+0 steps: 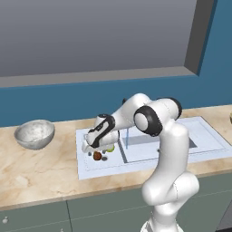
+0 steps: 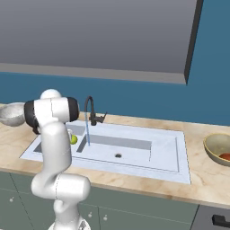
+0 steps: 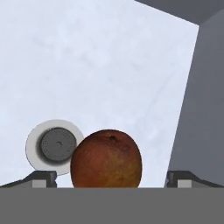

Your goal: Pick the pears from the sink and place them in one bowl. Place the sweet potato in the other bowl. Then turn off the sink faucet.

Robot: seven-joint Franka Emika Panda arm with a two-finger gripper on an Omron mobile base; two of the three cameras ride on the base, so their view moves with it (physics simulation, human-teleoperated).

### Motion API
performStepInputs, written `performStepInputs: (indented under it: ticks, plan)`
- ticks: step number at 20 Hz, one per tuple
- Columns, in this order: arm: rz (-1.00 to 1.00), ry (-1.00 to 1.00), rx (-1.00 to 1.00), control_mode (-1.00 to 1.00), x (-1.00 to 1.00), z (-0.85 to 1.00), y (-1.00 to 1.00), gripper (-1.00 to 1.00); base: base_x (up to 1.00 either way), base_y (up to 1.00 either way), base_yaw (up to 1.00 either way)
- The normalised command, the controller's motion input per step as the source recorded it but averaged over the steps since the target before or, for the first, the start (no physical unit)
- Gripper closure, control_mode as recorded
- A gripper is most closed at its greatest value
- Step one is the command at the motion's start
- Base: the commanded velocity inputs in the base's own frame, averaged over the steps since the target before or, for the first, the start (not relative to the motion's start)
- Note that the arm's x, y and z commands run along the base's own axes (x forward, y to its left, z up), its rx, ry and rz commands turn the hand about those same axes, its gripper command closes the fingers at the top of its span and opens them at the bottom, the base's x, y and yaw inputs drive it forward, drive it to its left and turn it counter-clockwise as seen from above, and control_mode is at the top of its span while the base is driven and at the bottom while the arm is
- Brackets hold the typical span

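Brown pear (image 3: 106, 159) between wide-open hand (image 3: 112, 178) fingers, ungripped, drain (image 3: 57, 146) behind, yellow-green pear (image 2: 73, 139) from right base.

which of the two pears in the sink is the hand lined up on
The dark brown pear, sitting between the open hand's fingertips beside the drain. The yellow-green pear lies off to the side, beyond the hand.

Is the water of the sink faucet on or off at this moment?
On. A thin blue stream falls from the sink faucet spout into the sink.
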Motion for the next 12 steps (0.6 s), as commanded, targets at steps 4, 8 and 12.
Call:
performStepInputs:
  ticks: [4,8,12]
  plan:
    - [0.00,0.12,0.00,-1.00,-0.46,-0.99,-0.18,-1.00,0.00,0.00,0.00]
    - [0.00,0.09,-0.01,-1.00,-0.59,-1.00,-0.01,1.00,0.00,0.00,0.00]
    - [0.00,0.01,0.00,-1.00,-0.92,-1.00,-0.31,1.00,0.00,0.00,0.00]
